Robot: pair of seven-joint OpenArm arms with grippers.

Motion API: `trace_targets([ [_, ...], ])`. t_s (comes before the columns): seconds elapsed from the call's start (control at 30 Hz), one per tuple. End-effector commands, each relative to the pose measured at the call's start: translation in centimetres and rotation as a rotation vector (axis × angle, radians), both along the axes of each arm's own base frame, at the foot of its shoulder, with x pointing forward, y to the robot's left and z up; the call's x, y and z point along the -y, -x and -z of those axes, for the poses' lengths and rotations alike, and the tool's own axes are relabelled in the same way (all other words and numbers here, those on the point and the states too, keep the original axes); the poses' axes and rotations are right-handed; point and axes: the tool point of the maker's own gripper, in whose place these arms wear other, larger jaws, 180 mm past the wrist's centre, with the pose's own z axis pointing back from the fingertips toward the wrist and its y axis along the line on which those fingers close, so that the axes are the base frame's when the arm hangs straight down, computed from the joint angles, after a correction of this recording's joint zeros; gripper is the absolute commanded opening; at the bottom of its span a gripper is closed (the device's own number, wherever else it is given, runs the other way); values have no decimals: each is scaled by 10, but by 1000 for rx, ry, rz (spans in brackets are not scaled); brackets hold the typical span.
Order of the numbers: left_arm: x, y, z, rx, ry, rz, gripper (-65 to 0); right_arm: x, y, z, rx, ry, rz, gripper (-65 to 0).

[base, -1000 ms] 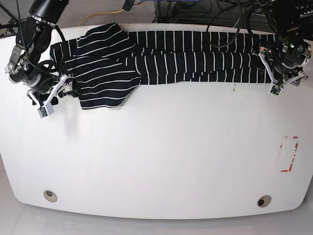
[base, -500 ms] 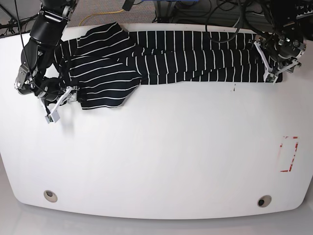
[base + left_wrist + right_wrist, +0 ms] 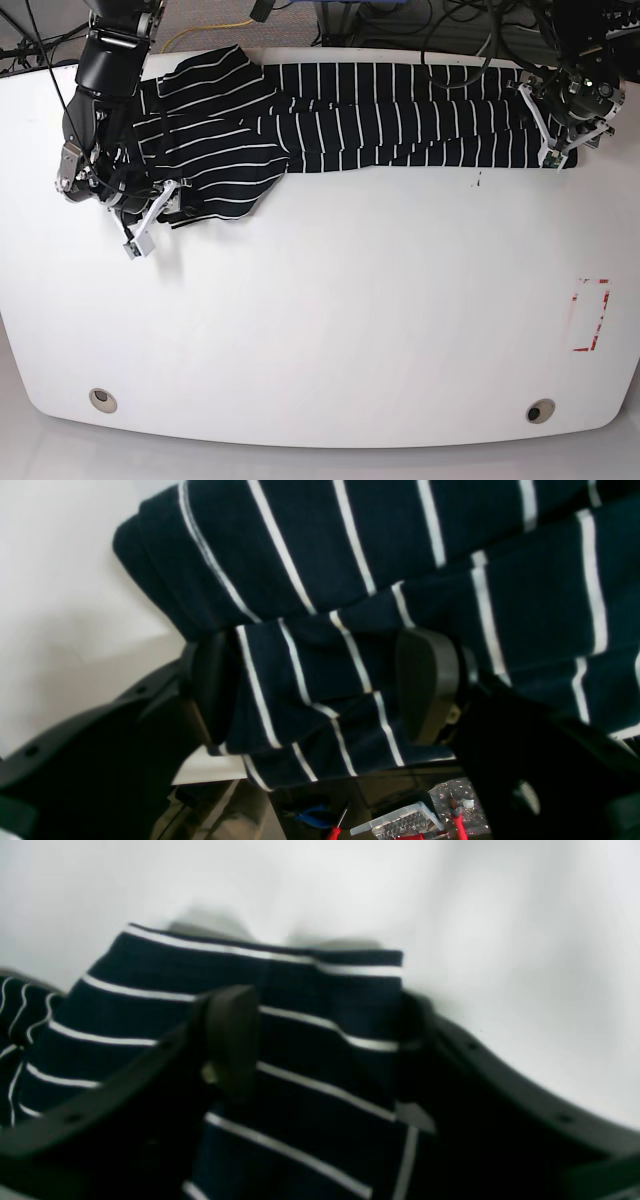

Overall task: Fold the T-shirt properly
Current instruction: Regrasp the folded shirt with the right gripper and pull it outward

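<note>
Though wide and beside it earlier, right tool (image 3: 152,215) now narrowing around T-shirt (image 3: 380,120) corner.

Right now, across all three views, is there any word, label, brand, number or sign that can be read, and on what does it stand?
Legible text: none in any view.
Black T-shirt with thin white stripes: stripes only, no print or tag showing.
Red rectangular outline on the white table: a marking, no letters.
Small dark mark on the table near the shirt's hem: too small to read.
Clear plastic case below the table edge in the left wrist view: too blurred to read.
</note>
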Motion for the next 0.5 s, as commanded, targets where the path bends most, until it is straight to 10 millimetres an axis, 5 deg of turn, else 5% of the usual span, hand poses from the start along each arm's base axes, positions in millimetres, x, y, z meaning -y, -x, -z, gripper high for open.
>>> trace_targets([
  [0.0,-2,-5,-6,24,-9,5,-211,7,-9,-12,34,18,0,-406],
  [0.13,-2,-6,-6,24,-8,6,-211,7,-11,-16,47,20,-2,-650],
  [0.27,-2,-6,-6,23,-8,8,-211,5,-13,-37,118,60,-27,-650],
  [0.47,5,-7,-1,9,-2,28,-211,-10,22,-52,155,144,-106,-650],
])
